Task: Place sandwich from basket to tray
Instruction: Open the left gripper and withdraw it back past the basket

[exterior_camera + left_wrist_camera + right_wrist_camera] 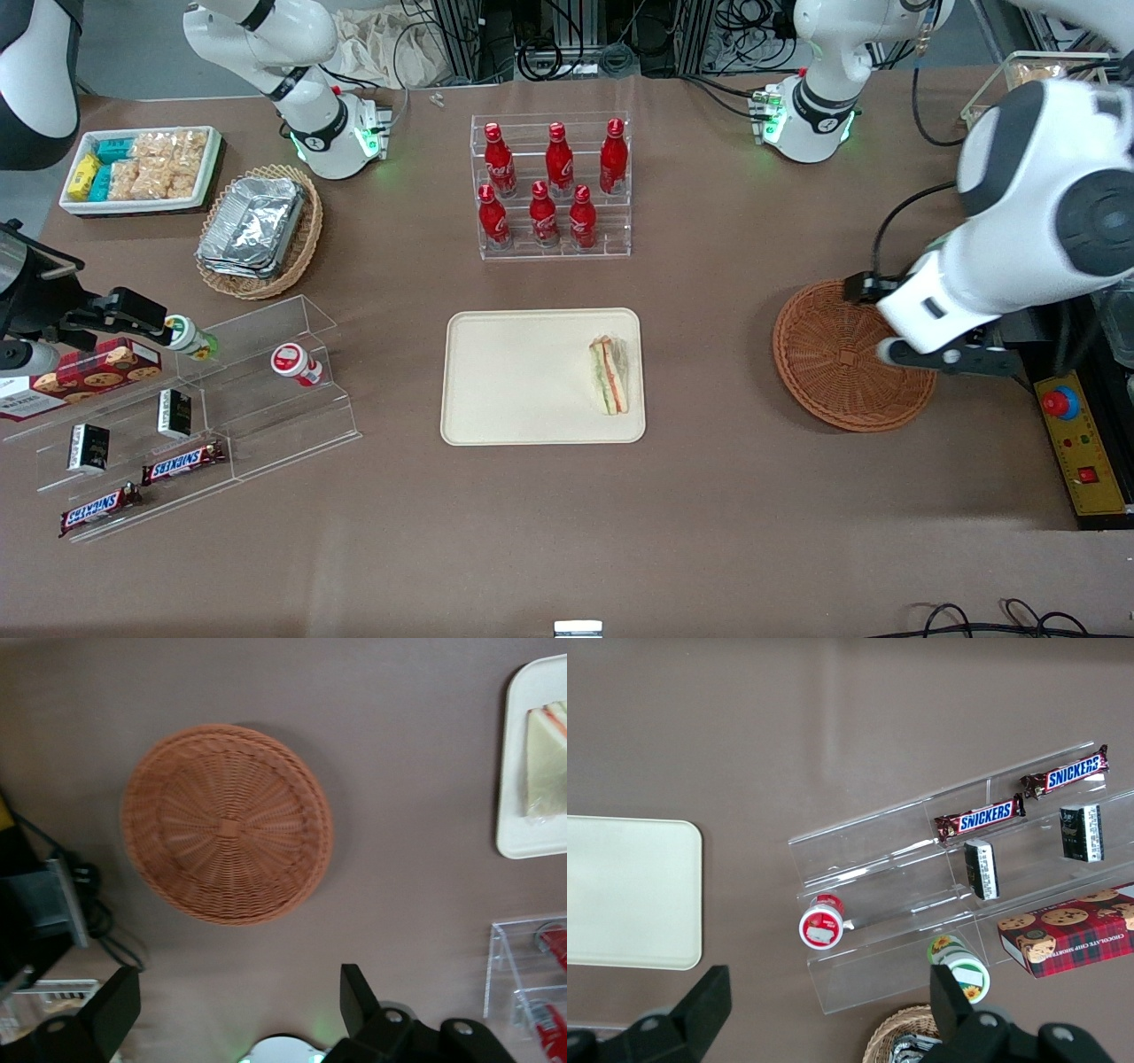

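The sandwich (pixel 609 375) lies flat on the tray (pixel 514 381), close against the tray's short edge that faces the working arm's end of the worktop (pixel 709 496). The rest of the tray is bare. Between that edge and the basket (pixel 833 363) runs a band of open brown worktop.

The hand (pixel 239 1005) hangs above the basket, over the part of its rim toward the working arm's end. Its 2 fingers (pixel 354 997) are spread wide with nothing between them. In the front view the arm's white forearm covers part of the hand, but the black fingers show there as well as in the left wrist view. That view also looks straight down into the basket and shows only woven wicker inside it, and it catches the tray's corner with the sandwich's wrapped end.

Farther from the front camera than the tray stands a clear stepped rack (pixel 554 190) with 6 red bottles (pixel 543 213), apart from the tray. Toward the parked arm's end are a tan oval basket of foil containers (pixel 257 230), a white bin of snack packets (pixel 142 168) and a clear tiered shelf (pixel 221 399); the right wrist view shows 2 Snickers bars (pixel 983 818) and a cookie box (pixel 1072 939) on that shelf. A yellow control box with a red button (pixel 1076 443) sits beside the basket at the worktop's edge.
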`<action>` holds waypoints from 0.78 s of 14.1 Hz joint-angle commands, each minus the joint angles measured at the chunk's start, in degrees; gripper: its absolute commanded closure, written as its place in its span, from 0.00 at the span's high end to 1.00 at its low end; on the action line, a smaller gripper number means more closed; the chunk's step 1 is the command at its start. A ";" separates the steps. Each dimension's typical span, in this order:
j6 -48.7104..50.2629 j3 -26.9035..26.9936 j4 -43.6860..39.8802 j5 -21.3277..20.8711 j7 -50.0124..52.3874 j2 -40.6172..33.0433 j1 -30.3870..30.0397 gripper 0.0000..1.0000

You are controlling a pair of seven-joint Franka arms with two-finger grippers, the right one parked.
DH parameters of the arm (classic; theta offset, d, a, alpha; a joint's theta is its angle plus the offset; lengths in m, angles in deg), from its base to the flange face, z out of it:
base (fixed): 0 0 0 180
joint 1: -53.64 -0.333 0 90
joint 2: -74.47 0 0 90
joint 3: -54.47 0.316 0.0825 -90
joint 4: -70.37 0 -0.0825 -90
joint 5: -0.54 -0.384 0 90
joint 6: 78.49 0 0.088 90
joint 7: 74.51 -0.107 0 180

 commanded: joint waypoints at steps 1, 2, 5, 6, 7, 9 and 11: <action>1.51 -0.44 1.35 -0.55 -2.70 -2.47 -3.79 1.00; 2.39 -0.62 1.26 -0.37 -2.62 -2.47 -5.37 1.00; 2.23 -0.62 1.43 -1.86 -2.09 -2.65 -5.66 1.00; 2.14 -0.62 1.43 -3.87 -2.09 -2.47 -5.65 1.00; 2.14 -0.71 1.61 -4.41 -2.18 -2.56 -5.65 1.00; 1.96 -0.62 1.52 -4.24 -2.26 -2.38 -5.74 1.00; 1.70 -0.62 1.35 -3.89 -2.35 -2.47 -5.92 1.00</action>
